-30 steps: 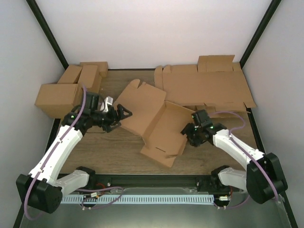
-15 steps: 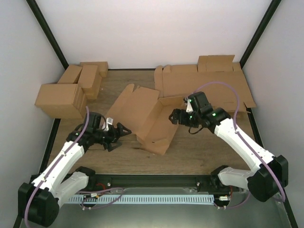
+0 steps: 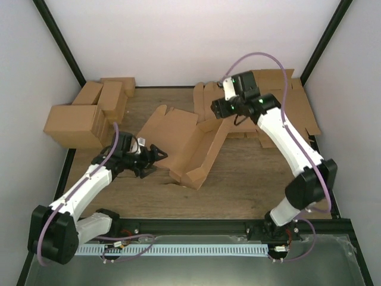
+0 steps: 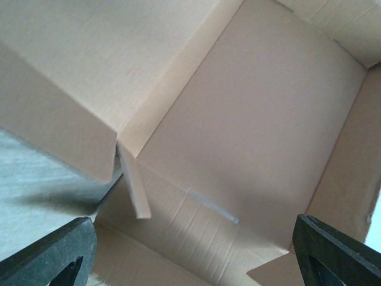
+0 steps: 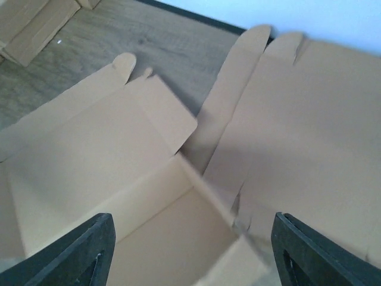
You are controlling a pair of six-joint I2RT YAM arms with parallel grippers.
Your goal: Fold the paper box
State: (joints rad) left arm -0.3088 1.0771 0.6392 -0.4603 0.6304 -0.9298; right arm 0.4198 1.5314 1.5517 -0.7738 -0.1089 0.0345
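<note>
The paper box lies mid-table as a brown, half-formed tray, with its right wall standing and flaps spread to the far left. My left gripper is low at the box's left side and open. In the left wrist view the box's inner panel fills the space between the spread fingers, and nothing is gripped. My right gripper hangs open above the box's far right corner. In the right wrist view its fingers stand wide over the box's corner, clear of the cardboard.
A pile of flat brown cardboard sheets lies at the back right, also seen in the right wrist view as the pile. A cluster of folded brown cartons stands at the back left. Black frame posts line both sides.
My right arm rose and swung from the box's near right side to above its far right corner. The box shifted left and its right wall stands steeper. My left gripper moved lower.
</note>
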